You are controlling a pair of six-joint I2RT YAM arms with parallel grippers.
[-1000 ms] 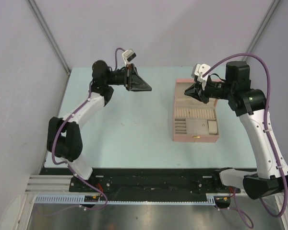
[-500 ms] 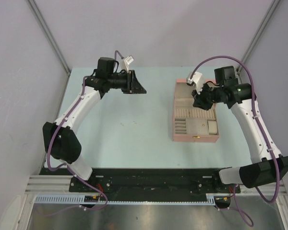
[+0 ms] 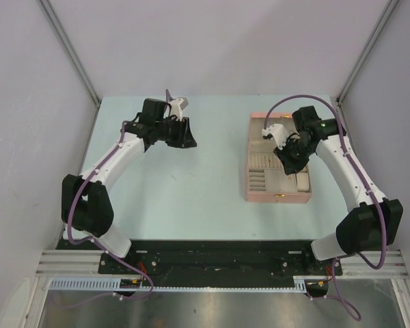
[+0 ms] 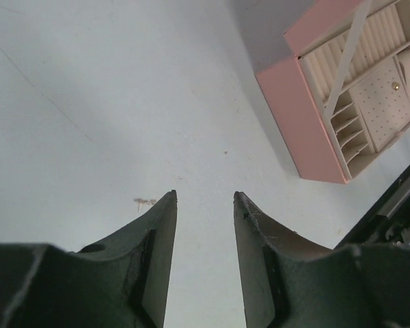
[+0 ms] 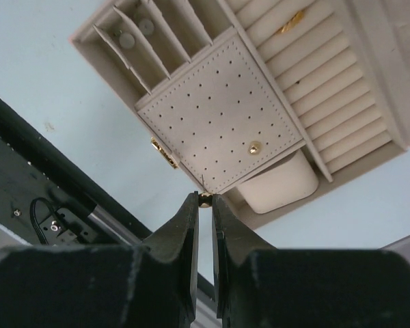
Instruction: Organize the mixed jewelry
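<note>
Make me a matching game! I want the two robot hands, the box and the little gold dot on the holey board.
Things:
1. left hand
2. right hand
3. box
4. gold stud

Matches:
A. pink on the outside
B. sitting on the dotted panel
C. open, nothing between its fingers
D. pinching a tiny gold piece

Pairs: 1-C, 2-D, 3-A, 4-B
</note>
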